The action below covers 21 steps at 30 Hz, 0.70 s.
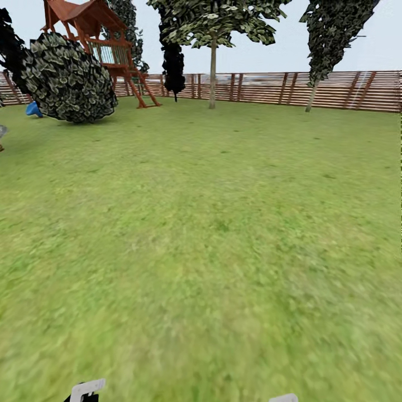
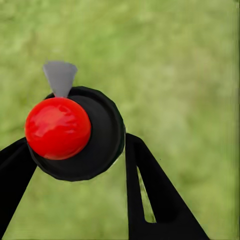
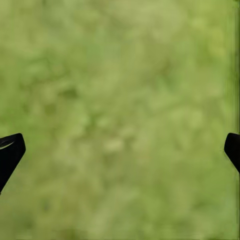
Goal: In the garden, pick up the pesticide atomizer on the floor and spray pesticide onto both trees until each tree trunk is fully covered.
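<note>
In the left wrist view the pesticide atomizer point(image 2: 75, 132) sits between my left gripper's black fingers point(image 2: 150, 190). It shows a red round cap, a black disc body and a grey nozzle. My left gripper point(image 2: 75, 155) is shut on it, above grass. My right gripper point(image 3: 122, 150) is open, its fingertips far apart over bare lawn. In the head view a tall tree point(image 1: 215, 19) with a straight grey-brown tree trunk point(image 1: 213, 72) stands far ahead by the fence. Another tree point(image 1: 335, 33) with a thin slanted trunk point(image 1: 310, 96) stands to its right.
A wide grass lawn point(image 1: 212, 223) stretches to a brown slat fence point(image 1: 335, 89). At the far left stand a red wooden playset point(image 1: 100, 39), a big round dark bush point(image 1: 67, 78) and a blue object point(image 1: 33, 109). A dark narrow tree point(image 1: 173, 64) stands by the fence.
</note>
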{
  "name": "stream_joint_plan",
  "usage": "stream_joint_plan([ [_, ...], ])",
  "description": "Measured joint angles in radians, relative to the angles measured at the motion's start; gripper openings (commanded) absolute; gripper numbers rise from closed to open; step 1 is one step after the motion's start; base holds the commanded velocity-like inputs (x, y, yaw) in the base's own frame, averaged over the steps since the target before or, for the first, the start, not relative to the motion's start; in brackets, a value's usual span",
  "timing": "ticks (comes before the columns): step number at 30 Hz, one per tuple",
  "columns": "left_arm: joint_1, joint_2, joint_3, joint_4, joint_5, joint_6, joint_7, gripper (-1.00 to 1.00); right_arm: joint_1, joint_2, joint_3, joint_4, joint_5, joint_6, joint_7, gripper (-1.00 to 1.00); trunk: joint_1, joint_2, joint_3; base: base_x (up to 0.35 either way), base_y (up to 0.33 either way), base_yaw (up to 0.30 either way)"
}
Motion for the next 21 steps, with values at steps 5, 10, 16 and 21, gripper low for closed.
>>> stream_joint_plan([
  [5,0.0,0.0,0.0,0.0,0.0,0.0,0.0,-1.0,0.0,0.0,0.001,0.0,0.0,-0.001,0.0,1.0,0.0,0.0,0.008,0.34,0.0,-0.108],
  [10,0.0,0.0,0.0,0.0,0.0,0.0,0.0,-1.0,0.0,0.0,0.0,0.0,0.0,-0.002,0.0,1.0,0.0,0.0,0.016,0.34,0.0,-0.109],
  [16,0.0,0.0,0.0,0.0,0.0,0.0,0.0,-1.0,0.0,0.0,0.0,0.0,0.0,-0.002,0.0,1.0,0.0,0.0,0.025,0.339,0.0,-0.109],
  [21,0.0,0.001,0.0,0.0,0.0,0.0,0.0,-1.0,0.0,0.0,0.001,0.0,0.0,-0.002,-0.001,1.0,0.0,0.0,0.033,0.34,0.0,-0.087],
])
